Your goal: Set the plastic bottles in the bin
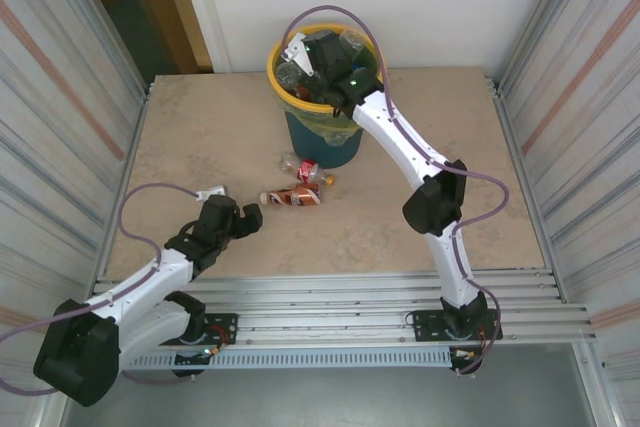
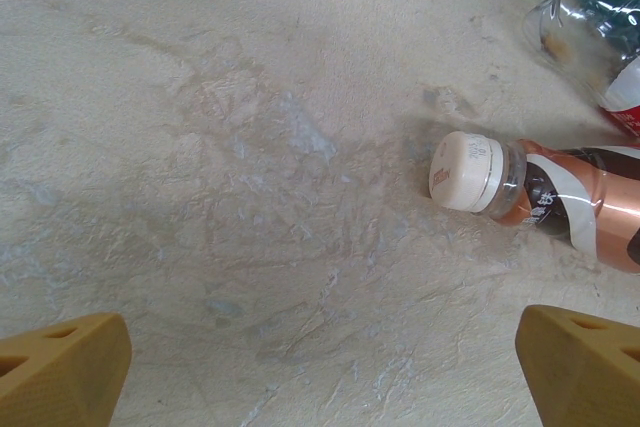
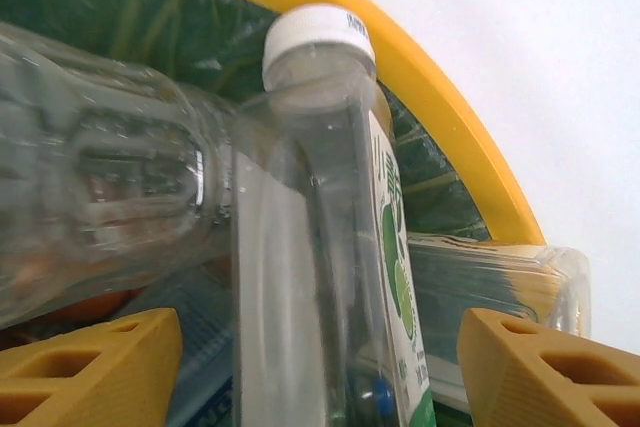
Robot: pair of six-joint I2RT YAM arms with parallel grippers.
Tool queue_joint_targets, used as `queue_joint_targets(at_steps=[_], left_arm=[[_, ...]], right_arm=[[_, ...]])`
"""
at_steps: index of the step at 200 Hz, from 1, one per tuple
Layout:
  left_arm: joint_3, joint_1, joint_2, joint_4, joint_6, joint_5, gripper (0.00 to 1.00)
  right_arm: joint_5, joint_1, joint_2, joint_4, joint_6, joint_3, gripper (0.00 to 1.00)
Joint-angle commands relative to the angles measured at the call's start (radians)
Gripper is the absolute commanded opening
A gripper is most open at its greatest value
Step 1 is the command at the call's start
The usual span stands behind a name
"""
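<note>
now the right pincer (image 3: 320,342) stands released around a clear bottle (image 3: 320,177) lying atop the heaped bin (image 3: 455,132); it could slide over the rim. the left pincer (image 2: 320,357) gapes above the desk (image 2: 200,147), near the brown bottle (image 2: 575,202).

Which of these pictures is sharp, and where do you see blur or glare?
Top external: even light, soft shadow beside the bin, sharp throughout. Left wrist: the brown bottle is sharp. Right wrist: the white-capped bottle, close to the lens, looks soft, with bright reflections.
</note>
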Motion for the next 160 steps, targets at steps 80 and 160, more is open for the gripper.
queue_joint_targets(at_steps=[80, 160], left_arm=[[0.006, 0.007, -0.019, 0.001, -0.009, 0.01, 0.99], [0.006, 0.009, -0.077, -0.038, -0.006, -0.006, 0.99]], right_arm=[[-0.247, 0.05, -0.38, -0.045, 0.275, -0.204, 0.81], [-0.317, 0.134, -0.659, 0.006, 0.328, -0.723, 0.84]])
